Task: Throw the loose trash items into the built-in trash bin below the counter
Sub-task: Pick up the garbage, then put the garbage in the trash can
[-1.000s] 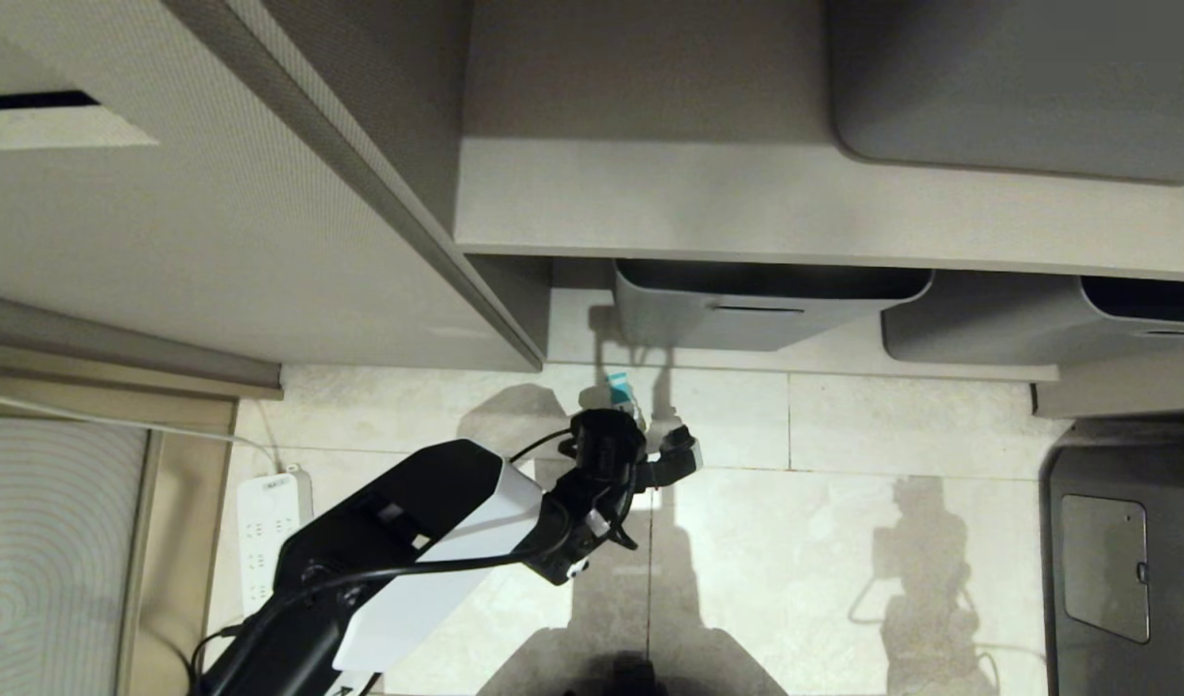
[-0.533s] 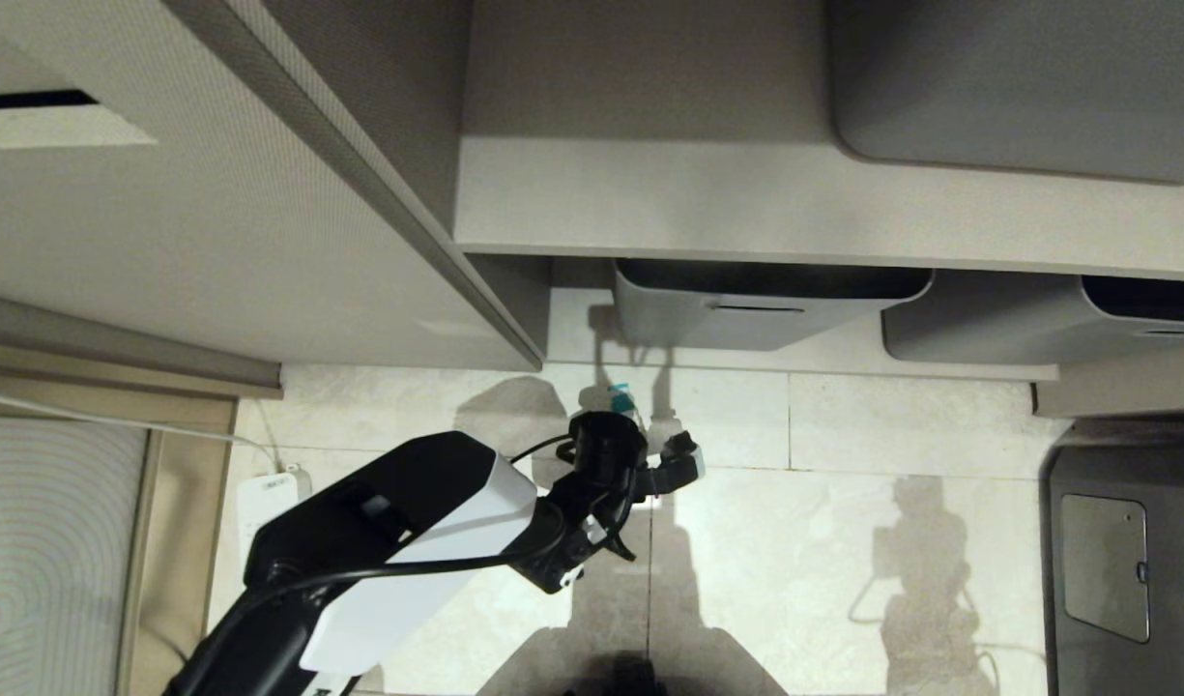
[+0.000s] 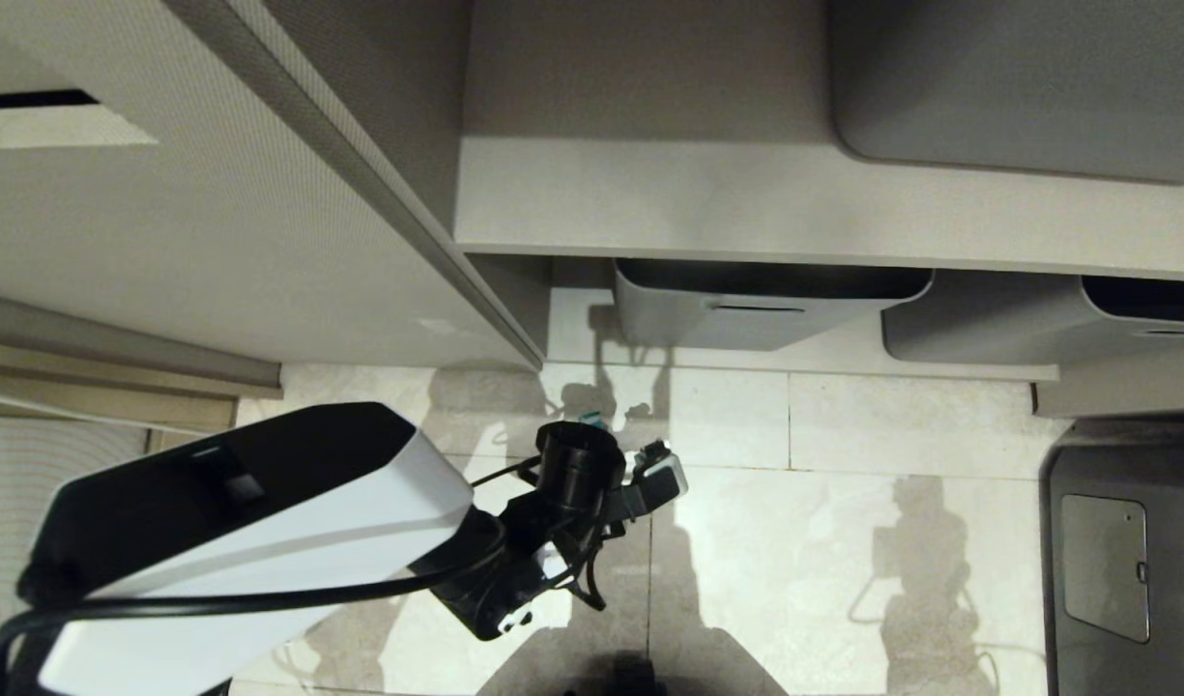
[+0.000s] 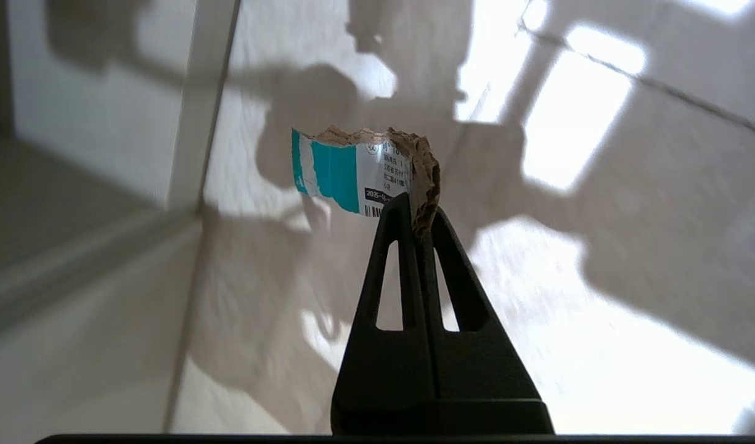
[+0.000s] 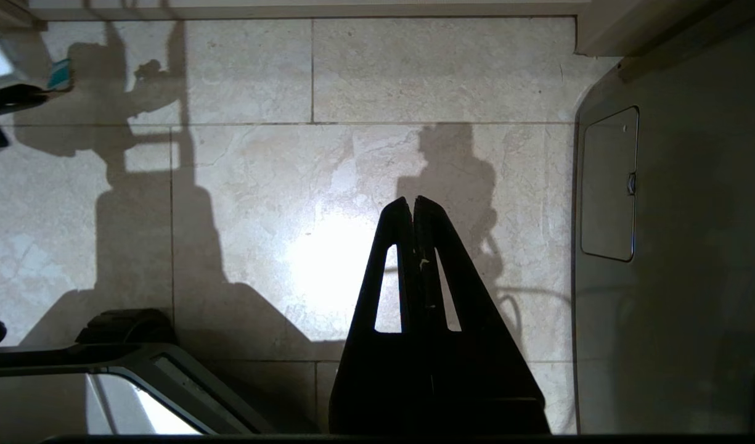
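Note:
My left gripper is shut on a torn teal-and-white wrapper scrap with a crumpled brown edge, held in the air above the pale tiled floor. In the head view the left arm fills the lower left, and only a teal tip of the scrap peeks past the wrist. My right gripper hangs shut and empty over the floor, outside the head view. The built-in trash bin and the counter are out of view.
Two grey tubs with slot handles stand under a beige shelf. A beige cabinet panel slants at the left. A dark grey unit with a small hatch stands at the right. Tiled floor lies between.
The left arm has swung up and closer to the head camera, carrying the wrapper scrap a little left; it now covers the white power strip. The right arm has not moved.

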{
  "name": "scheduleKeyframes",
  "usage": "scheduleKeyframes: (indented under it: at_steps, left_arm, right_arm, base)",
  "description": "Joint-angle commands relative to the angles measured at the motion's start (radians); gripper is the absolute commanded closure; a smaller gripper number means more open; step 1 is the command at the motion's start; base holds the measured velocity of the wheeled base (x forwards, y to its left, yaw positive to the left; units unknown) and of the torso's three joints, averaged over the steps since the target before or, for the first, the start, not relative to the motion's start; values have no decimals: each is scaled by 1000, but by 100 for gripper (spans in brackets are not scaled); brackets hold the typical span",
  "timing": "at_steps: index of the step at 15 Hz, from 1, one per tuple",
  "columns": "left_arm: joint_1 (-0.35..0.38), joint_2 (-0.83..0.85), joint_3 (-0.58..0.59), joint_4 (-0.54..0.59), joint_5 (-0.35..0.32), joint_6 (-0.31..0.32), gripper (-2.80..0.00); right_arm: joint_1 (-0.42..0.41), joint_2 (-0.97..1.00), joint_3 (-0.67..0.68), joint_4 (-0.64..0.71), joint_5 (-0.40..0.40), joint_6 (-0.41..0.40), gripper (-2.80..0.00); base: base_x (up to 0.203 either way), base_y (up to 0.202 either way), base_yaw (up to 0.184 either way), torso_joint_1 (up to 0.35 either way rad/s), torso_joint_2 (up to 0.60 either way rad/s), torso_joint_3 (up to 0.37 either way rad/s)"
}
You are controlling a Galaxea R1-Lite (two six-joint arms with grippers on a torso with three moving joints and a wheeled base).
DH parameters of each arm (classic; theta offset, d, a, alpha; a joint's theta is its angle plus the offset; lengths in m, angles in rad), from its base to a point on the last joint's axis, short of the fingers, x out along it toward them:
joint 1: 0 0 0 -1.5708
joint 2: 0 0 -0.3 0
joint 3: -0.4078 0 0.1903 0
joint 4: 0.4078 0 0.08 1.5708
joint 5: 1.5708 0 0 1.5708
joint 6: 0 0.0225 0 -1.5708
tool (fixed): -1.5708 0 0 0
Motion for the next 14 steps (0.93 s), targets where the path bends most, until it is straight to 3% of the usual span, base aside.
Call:
scheduleKeyframes:
  at_steps: [1, 3, 6, 10, 12, 14]
  left_arm:
    - [1, -111, 100, -5, 5, -14, 0]
    - [3, -211, 239, -12, 7, -40, 0]
    - [5, -338, 399, -53, 26, -164, 0]
    - [6, -531, 560, -37, 68, -267, 0]
    - [19, -651, 604, 59, 70, -306, 0]
    - [30, -798, 613, 245, 74, -402, 0]
  right_arm:
    - [0, 0, 2, 0, 0, 1, 0]
    - [0, 0, 2, 0, 0, 1, 0]
    - [0, 0, 1, 0, 0, 1, 0]
    - [0, 1, 2, 0, 0, 1, 0]
    - [0, 1, 2, 0, 0, 1, 0]
    - [0, 1, 2, 0, 0, 1, 0]
  base:
    - [0, 0, 0, 0, 0, 0]
    - [0, 0, 0, 0, 0, 0]
    - [0, 0, 0, 0, 0, 0]
    - [0, 0, 0, 0, 0, 0]
    - [0, 0, 0, 0, 0, 0]
    - [0, 0, 0, 0, 0, 0]
